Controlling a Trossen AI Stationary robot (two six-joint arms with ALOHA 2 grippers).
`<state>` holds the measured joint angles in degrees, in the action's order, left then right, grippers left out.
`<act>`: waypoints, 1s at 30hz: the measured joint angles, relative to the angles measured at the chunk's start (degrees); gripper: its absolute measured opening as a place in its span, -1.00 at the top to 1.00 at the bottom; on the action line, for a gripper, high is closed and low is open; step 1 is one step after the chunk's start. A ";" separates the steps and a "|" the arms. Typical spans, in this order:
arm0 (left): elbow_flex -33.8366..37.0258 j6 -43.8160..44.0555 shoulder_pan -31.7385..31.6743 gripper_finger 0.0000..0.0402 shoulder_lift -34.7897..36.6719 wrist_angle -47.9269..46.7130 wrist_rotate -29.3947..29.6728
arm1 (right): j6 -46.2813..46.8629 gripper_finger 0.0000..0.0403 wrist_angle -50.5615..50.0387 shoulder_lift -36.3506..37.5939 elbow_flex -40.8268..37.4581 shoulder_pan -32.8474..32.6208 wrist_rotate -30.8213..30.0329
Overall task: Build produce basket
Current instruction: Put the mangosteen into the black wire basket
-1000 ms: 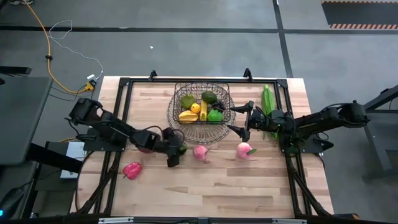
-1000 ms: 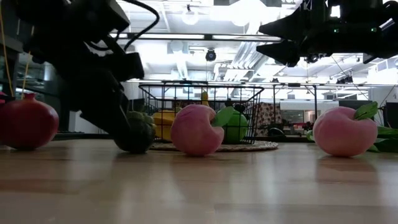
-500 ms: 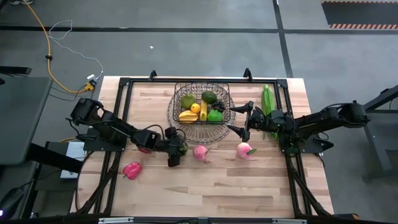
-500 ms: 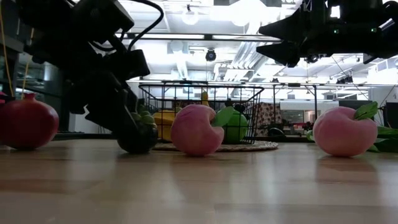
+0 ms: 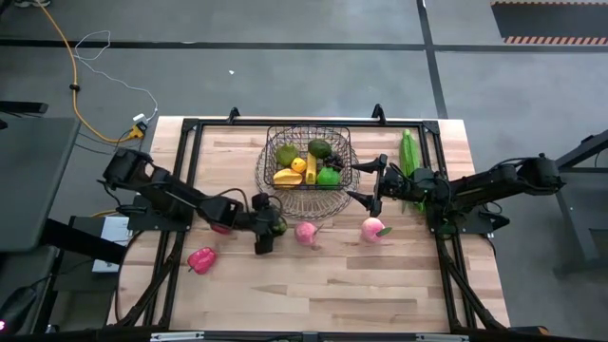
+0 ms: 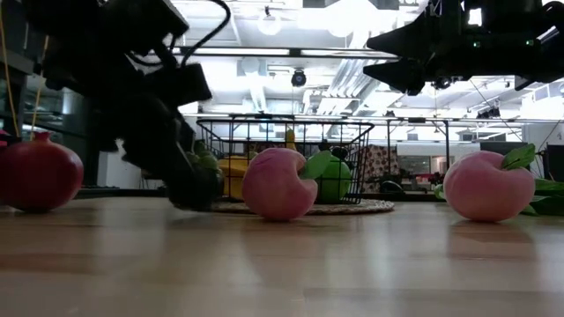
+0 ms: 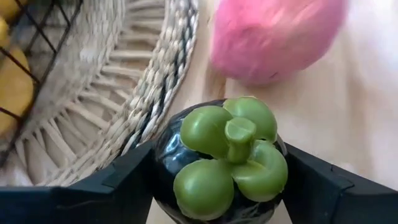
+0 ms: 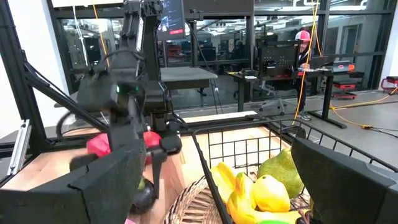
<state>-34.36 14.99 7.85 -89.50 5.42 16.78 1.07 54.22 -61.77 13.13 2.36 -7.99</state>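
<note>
1. Dark round fruit with a green lobed cap (image 7: pixel 227 163) is being grasped between the left gripper (image 5: pixel 266 235) fingers, on the table beside the dark wire-grid basket (image 5: pixel 306 158).
2. Right gripper (image 5: pixel 373 190) is being held released above the basket's edge.

Wooden table (image 5: pixel 313 280): basket (image 5: pixel 306 186), peaches (image 5: pixel 305 233), pepper (image 5: pixel 200 259)

A pale wooden table (image 5: pixel 313 285) sits in a black frame (image 5: pixel 190 125) on grey floor (image 5: pixel 285 66). An orange cable (image 5: pixel 68 66) snakes beside it. Beyond, desks (image 8: pixel 186 74), monitors and ceiling lights (image 6: pixel 273 22) fill the room.
</note>
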 joint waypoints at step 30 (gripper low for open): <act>23.03 -10.84 0.04 -0.34 26.78 48.60 7.43 | 0.15 -0.95 -1.26 -0.01 0.00 -0.01 0.00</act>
<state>-11.33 4.14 7.89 -62.72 54.02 24.21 1.22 52.95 -61.78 13.13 2.35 -7.99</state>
